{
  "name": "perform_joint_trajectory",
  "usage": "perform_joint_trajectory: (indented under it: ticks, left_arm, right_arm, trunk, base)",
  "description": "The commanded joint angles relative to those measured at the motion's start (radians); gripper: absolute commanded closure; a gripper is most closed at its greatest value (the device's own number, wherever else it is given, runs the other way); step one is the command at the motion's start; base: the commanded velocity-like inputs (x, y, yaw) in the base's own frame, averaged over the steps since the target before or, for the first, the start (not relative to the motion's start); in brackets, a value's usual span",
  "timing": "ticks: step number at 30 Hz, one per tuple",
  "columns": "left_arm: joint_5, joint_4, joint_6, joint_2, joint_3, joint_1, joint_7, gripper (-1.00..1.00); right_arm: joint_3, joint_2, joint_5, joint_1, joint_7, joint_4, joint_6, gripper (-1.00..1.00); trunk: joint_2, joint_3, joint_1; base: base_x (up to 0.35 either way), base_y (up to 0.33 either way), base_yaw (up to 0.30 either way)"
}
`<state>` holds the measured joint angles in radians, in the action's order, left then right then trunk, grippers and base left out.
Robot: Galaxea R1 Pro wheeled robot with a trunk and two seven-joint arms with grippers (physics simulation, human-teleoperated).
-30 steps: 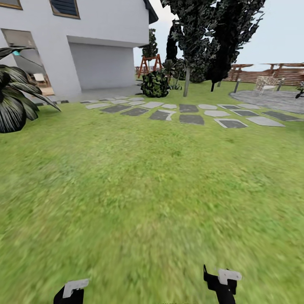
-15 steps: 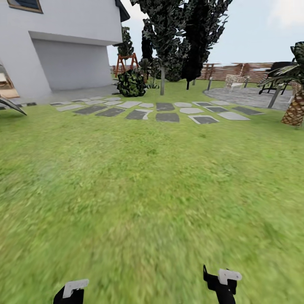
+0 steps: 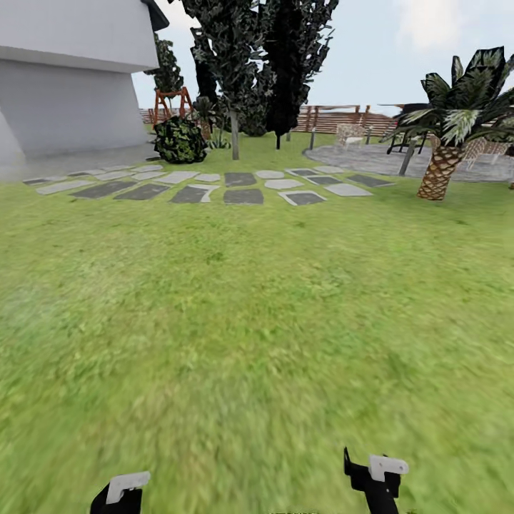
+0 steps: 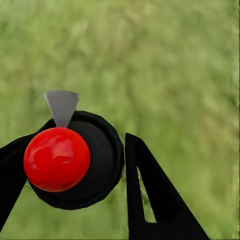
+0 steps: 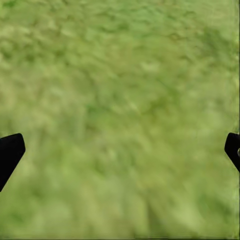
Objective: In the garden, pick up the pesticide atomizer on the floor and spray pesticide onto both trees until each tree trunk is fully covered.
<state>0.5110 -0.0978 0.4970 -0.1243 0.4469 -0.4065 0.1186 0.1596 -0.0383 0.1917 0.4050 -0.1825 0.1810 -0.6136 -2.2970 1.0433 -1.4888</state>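
The left gripper (image 4: 75, 165), clamped on the atomizer (image 4: 57, 159), faces down at the lawn, 2 trees (image 3: 235, 43) far ahead; the right gripper (image 5: 120, 150) hangs spread apart.

Atomizer (image 4: 70, 160) w/ red round top, black body, grey nozzle, betw left gripper's fingers, tall dark-leaved trees (image 3: 243, 57) far off past grass lawn (image 3: 250, 321), thin trunk (image 3: 234, 144) upright
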Motion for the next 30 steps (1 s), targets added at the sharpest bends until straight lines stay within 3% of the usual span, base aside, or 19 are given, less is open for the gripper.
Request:
perform_joint_trajectory:
  ticks: [1, 30]
  left_arm:
    - [0.000, 0.000, 0.000, 0.000, 0.000, 0.000, 0.000, 1.00]
    - [0.001, 0.000, 0.000, 0.000, -0.001, 0.000, 0.000, 1.00]
  right_arm:
    - [0.000, 0.000, 0.000, 0.000, 0.000, 0.000, 0.000, -1.00]
    - [-0.001, -0.002, 0.000, 0.000, 0.000, 0.000, 0.000, -1.00]
  trunk:
    - [0.000, 0.001, 0.000]
    - [0.000, 0.017, 0.000]
  base:
    - [0.000, -0.276, -0.288]
    - [0.000, -0.298, -0.288]
